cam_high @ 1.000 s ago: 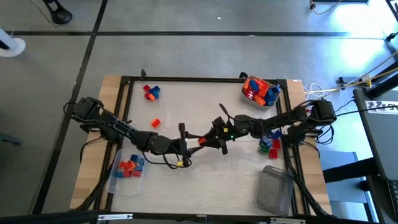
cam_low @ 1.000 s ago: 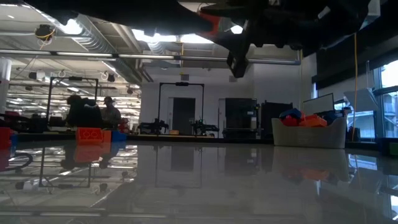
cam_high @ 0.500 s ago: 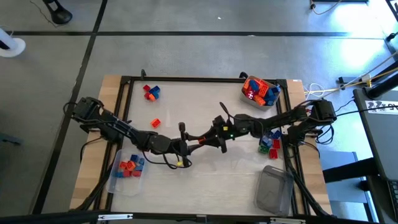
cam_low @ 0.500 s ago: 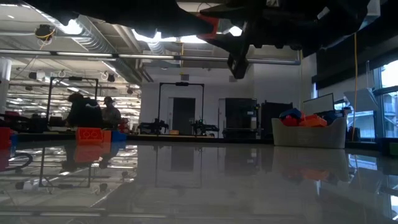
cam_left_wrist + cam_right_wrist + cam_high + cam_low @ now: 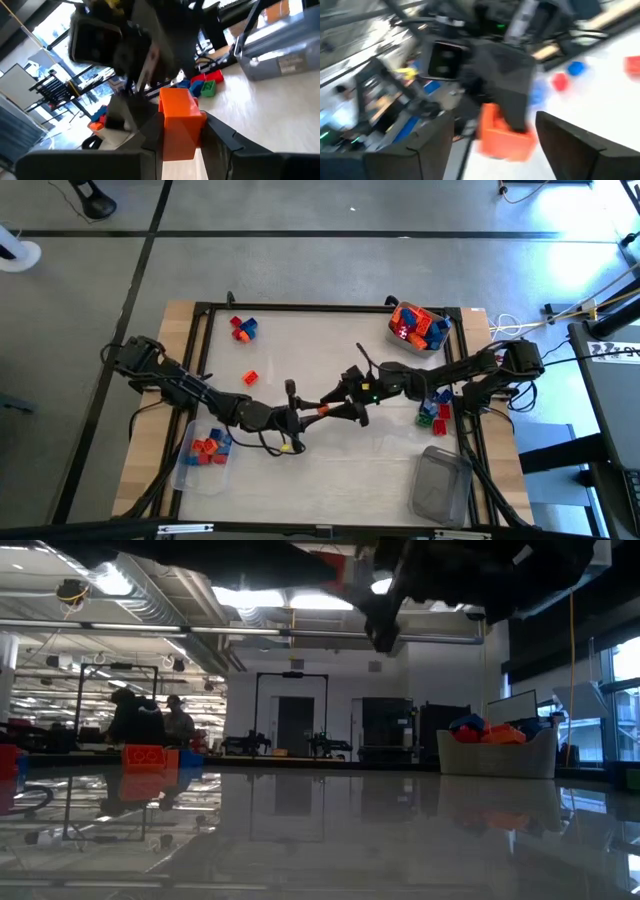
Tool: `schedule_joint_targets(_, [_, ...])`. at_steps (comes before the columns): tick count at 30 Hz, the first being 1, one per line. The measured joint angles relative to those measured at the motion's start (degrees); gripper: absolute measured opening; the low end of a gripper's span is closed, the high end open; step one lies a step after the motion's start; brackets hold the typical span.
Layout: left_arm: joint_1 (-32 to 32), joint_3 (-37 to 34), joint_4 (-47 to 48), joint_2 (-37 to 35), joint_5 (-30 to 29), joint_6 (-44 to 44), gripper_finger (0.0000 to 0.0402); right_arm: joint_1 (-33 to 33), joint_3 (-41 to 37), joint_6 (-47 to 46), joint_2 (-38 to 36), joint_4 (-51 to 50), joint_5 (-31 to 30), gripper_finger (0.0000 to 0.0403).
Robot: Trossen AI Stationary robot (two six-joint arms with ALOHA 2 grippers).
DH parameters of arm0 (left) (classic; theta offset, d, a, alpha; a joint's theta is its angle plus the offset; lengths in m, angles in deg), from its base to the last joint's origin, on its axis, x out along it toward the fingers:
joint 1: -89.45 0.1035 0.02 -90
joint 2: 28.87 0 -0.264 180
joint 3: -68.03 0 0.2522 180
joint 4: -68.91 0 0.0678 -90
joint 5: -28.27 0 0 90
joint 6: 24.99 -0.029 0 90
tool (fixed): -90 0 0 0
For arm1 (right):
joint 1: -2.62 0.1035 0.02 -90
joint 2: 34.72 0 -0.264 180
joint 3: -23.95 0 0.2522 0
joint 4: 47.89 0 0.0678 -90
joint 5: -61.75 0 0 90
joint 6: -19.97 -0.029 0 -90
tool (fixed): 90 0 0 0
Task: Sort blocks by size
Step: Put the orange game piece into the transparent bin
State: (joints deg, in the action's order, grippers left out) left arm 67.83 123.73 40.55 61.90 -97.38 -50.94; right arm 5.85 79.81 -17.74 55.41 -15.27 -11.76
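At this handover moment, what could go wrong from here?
1. The left gripper pinches only the lower part of the orange block; it may twist or drop onto the table.
2. The right gripper stands open around the block; pulling away could knock it.
3. Both grippers meet mid-table, so the arms could bump.

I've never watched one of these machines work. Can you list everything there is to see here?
Held block: one, orange, between the grippers at table centre.
Loose blocks: a few, red and blue, far left.
Single block: one, orange, left of centre.
Full tub: one, opaque grey, far right.
Left tub: one, clear, some blocks inside.
Empty tub: one, clear, near right.
Left gripper: shut on held block.
Right gripper: open.
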Motion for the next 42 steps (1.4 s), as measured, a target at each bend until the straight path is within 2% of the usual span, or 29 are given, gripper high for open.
schedule_joint_targets(4, [-2.99, 0.02, 2.92, -1.64, -4.37, 0.17, 0.0085, -0.74, 0.0, 1.02, -2.72, -0.84, 7.01, 0.0291])
schedule_joint_targets(8, [-5.98, 0.02, 6.92, -4.14, -7.07, 2.28, 0.0083, -0.7, 0.0, 4.96, -4.41, -1.99, 8.57, 0.0293])
schedule_joint_targets(12, [-8.99, 0.02, 15.81, -8.36, -7.2, 8.79, 0.0083, -0.68, 0.0, 8.64, -4.48, -4.01, 8.54, 0.0293])
schedule_joint_targets(14, [-10.33, 0.02, 22.48, -10.97, -7.2, 14.11, 0.0085, -0.63, 0.0, 11.95, -4.48, -6.64, 7.34, 0.0293])
schedule_joint_targets(19, [-13.21, 0.02, 43.26, -18.02, -6.93, 31.46, 0.0086, -0.58, -0.02, 17.08, -4.48, -14.49, -2.21, 0.0294])
schedule_joint_targets(22, [-14.48, 0.02, 55.39, -22.31, -3.52, 44.12, 0.0087, -0.59, -0.02, 18.7, -4.04, -18.53, -7.82, 0.0294])
schedule_joint_targets(25, [-15.83, 0.0, 67.16, -25.3, 2.26, 57.13, 0.0087, -0.59, -0.07, 18.73, -3.74, -21.71, -11.94, 0.0294])
schedule_joint_targets(31, [-18.94, -0.07, 84.5, -27.32, 13.73, 78.82, 0.0087, -0.59, -0.07, 18.73, -2.98, -25.78, -16.73, 0.0294])
schedule_joint_targets(38, [-23.27, -0.07, 89.36, -27.35, 23.42, 90.81, 0.0088, -0.59, -0.09, 18.73, -2.36, -27.16, -17.44, 0.0294])
schedule_joint_targets(42, [-25.81, -0.07, 89.56, -27.35, 26.49, 96.26, 0.0088, -0.59, -0.09, 18.73, -2.36, -27.26, -17.44, 0.0294])
